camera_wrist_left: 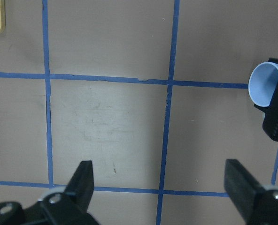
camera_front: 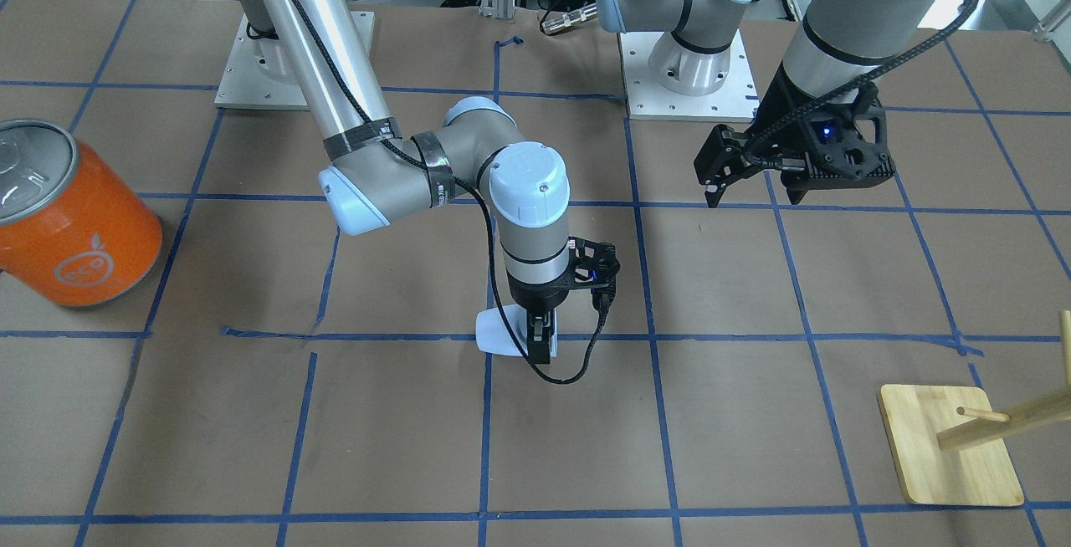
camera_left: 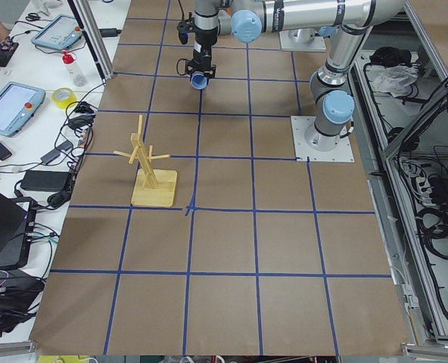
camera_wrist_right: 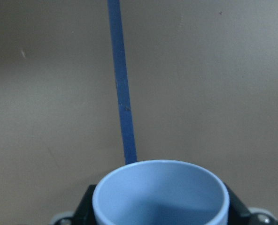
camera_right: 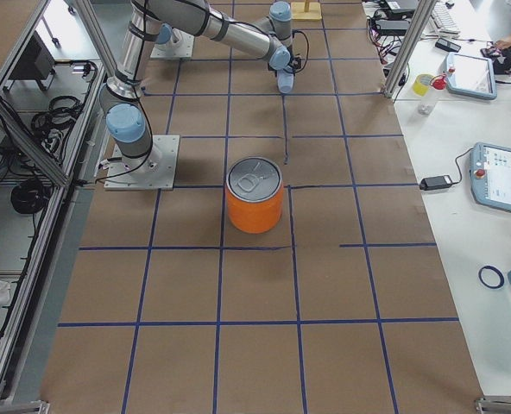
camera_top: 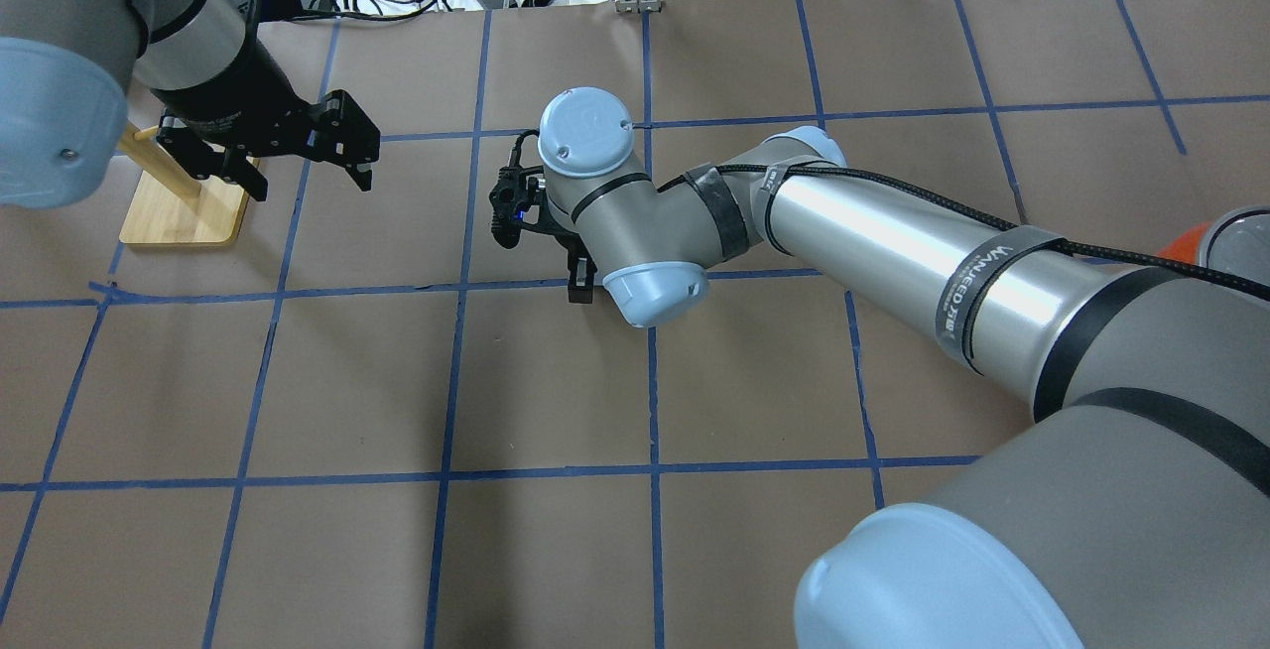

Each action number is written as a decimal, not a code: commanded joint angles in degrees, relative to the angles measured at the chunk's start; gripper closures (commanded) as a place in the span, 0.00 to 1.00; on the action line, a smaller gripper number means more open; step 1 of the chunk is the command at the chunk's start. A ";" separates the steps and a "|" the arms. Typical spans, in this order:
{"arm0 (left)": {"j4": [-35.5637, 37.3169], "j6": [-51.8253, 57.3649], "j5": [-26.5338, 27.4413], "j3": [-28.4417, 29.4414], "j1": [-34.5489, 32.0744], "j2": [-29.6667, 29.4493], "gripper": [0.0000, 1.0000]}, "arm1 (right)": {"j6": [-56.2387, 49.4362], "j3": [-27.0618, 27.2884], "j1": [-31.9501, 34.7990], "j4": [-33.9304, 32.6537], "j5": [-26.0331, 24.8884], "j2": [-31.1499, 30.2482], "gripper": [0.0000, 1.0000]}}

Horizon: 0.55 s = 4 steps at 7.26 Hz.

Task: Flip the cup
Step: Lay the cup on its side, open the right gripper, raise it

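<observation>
Table (camera_top: 347,381) overhead hides cup (camera_front: 494,334); front shows it.

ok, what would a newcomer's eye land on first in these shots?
The right claw is clamped on the small pale blue cup, which is tipped on its side low over the middle of the table. Next comes the big orange can with its silver top, at the table's end on the robot's right. The left claw hangs open and empty near a wooden stand.

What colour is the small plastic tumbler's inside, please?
Small plastic tumbler: light blue inside; right wrist view.
</observation>
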 commanded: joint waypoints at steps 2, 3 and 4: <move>-0.09 0.03 -0.09 -0.09 0.13 -0.19 0.00 | 1.84 -0.10 0.18 -0.02 -0.08 0.65 0.07; 0.00 -1.02 -0.09 -0.35 0.13 -0.45 0.00 | 1.85 -0.18 0.18 -0.10 0.01 0.56 0.00; 0.00 -1.03 -0.09 -1.14 0.13 -0.45 0.00 | 1.94 -0.18 0.27 -0.02 0.18 0.21 0.00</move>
